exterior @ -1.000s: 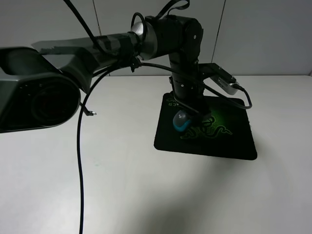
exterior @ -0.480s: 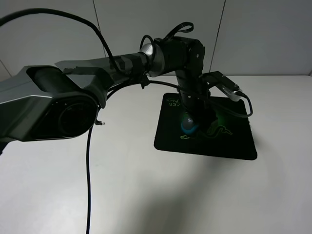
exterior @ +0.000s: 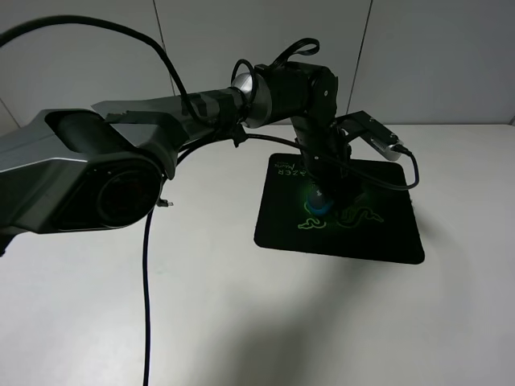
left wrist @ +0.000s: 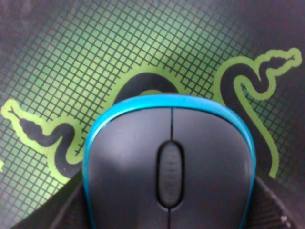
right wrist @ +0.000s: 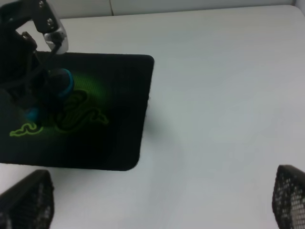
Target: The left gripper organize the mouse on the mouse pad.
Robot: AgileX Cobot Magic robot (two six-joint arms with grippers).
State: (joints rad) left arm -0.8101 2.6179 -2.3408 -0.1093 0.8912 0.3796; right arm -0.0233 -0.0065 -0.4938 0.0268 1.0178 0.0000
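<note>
Edging the dark grey mouse (left wrist: pixel 143 162) is a bright blue rim.

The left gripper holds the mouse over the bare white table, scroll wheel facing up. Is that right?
Not quite: the left gripper holds the mouse over the mouse pad, above its green snake logo, not over bare table. The left wrist view shows it. The scroll wheel does face up.
</note>
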